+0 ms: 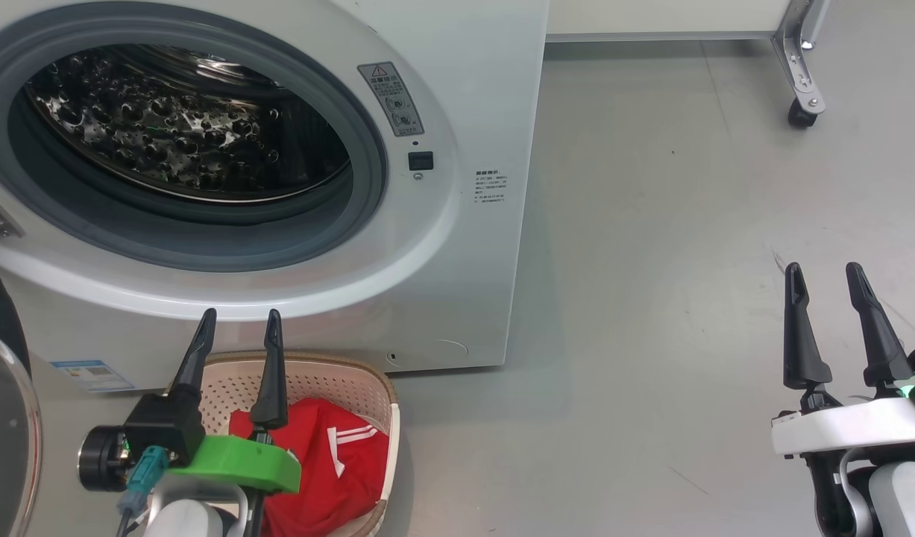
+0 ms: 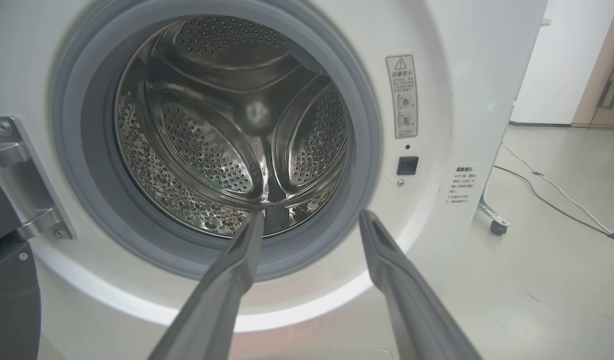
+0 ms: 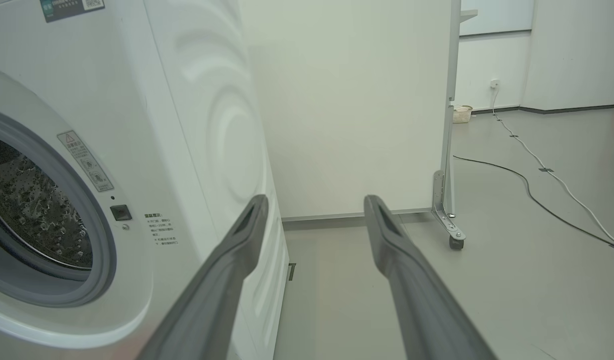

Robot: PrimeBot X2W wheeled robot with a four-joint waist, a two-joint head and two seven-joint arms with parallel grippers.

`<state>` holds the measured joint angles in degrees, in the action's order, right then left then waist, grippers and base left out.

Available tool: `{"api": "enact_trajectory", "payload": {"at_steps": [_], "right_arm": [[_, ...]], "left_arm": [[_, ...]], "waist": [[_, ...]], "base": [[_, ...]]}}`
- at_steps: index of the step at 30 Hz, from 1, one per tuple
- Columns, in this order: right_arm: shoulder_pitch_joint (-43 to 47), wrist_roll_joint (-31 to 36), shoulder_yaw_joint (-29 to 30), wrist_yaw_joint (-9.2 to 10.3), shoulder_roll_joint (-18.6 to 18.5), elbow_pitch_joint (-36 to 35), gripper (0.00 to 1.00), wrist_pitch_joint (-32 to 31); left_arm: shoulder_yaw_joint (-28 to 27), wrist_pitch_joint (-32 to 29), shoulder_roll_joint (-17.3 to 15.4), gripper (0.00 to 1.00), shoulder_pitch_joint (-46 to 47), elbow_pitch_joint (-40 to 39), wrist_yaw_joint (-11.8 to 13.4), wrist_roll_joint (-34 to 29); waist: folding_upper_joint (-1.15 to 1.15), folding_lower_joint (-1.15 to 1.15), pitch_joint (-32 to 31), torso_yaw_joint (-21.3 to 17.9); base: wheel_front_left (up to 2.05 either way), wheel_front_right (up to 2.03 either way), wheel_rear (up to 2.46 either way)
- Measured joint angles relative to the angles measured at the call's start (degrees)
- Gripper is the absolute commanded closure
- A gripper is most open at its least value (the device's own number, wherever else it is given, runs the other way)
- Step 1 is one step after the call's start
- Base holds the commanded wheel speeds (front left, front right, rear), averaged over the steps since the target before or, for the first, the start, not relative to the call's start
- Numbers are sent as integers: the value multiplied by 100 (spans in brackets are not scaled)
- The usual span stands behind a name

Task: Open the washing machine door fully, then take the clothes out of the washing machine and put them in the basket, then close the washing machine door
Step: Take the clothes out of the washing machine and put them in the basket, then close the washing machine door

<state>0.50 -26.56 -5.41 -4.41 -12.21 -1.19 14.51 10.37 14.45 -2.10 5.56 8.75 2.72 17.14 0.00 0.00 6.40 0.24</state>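
Left gripper (image 1: 241,315) up front, jaws spread wide and empty, over the basket (image 1: 336,363), red clothes (image 1: 330,462) lying inside it, right gripper (image 1: 823,268) off to the side above the floor (image 1: 651,224), fingers apart, nothing held, washing machine (image 1: 472,82) behind, door (image 1: 2,418) swung out at left, steel drum (image 1: 181,127) open to view.

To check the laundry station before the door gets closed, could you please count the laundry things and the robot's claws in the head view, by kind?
Washing machine: 1
Washing machine door: 1, swung open
Basket: 1
Red clothes heap: 1, in the basket; number of pieces unclear
Claws: 2, left claw and right claw, both open
Total: 6
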Motion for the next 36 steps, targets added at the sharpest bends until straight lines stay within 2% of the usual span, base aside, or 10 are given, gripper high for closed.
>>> {"api": "enact_trajectory", "payload": {"at_steps": [18,36], "right_arm": [[0,0,-12,0,2,0,0,0],[0,0,-7,0,18,0,0,0]], "left_arm": [[7,0,-1,0,-63,-46,104,18],[-62,12,-1,0,-58,-248,203,98]], "waist": [[0,0,18,12],[0,0,44,10]], "base": [[-31,31,0],[-103,103,0]]}}
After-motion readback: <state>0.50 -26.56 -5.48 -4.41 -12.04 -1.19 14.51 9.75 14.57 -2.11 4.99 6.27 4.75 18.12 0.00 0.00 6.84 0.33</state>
